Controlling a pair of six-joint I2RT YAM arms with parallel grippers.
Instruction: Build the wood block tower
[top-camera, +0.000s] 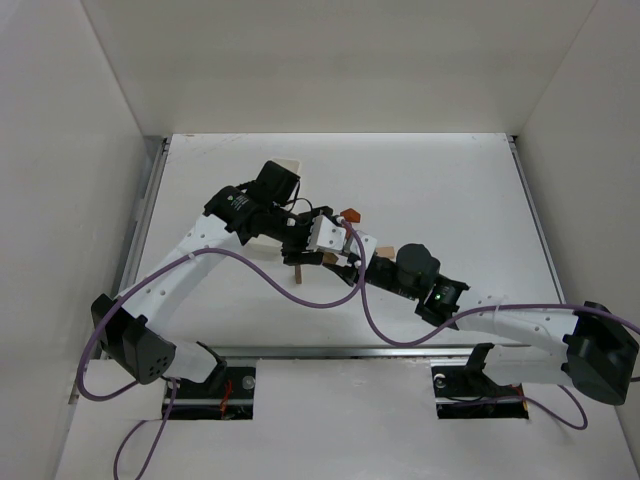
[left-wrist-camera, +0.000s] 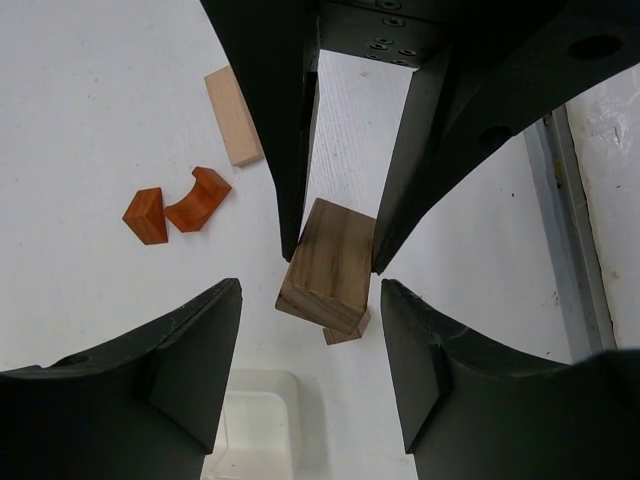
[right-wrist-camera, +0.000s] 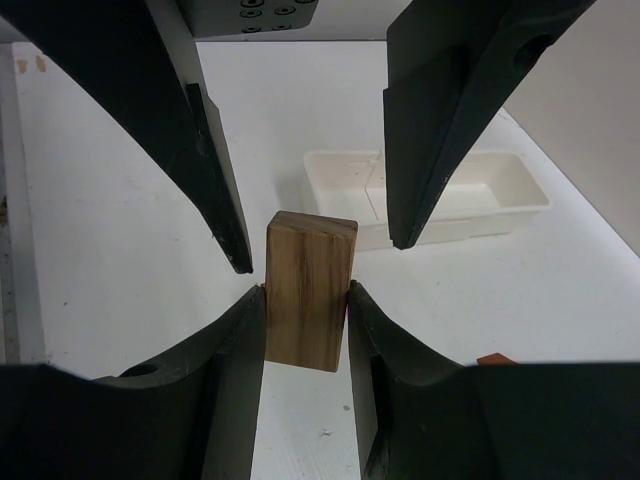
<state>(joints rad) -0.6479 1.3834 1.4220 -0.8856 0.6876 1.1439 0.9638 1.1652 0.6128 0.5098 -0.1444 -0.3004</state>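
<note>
Wood block tower is not yet assembled; its parts are scattered around the middle of the table. One brown wooden block (right-wrist-camera: 310, 255) is off the surface, clamped on two sides by the right gripper (right-wrist-camera: 305, 310). The left gripper (left-wrist-camera: 310, 290) faces it from the opposite side, its fingers spread wide on either side of the same block and apparently not touching it. A tan oblong block (left-wrist-camera: 233, 115) and two orange-red pieces (left-wrist-camera: 198, 198) lie loose nearby.

Risks, as a judgement: four fingers crowd one small block, so the grippers could bump each other. If the right fingers let go before the left ones have a firm hold, the block could twist or drop. A fall could knock the loose pieces.

The white table (top-camera: 450, 190) looks smooth and matte. Plain white walls (top-camera: 350, 60) enclose it on three sides. A white oblong tray (right-wrist-camera: 500, 185) sits on the table beyond the block.
</note>
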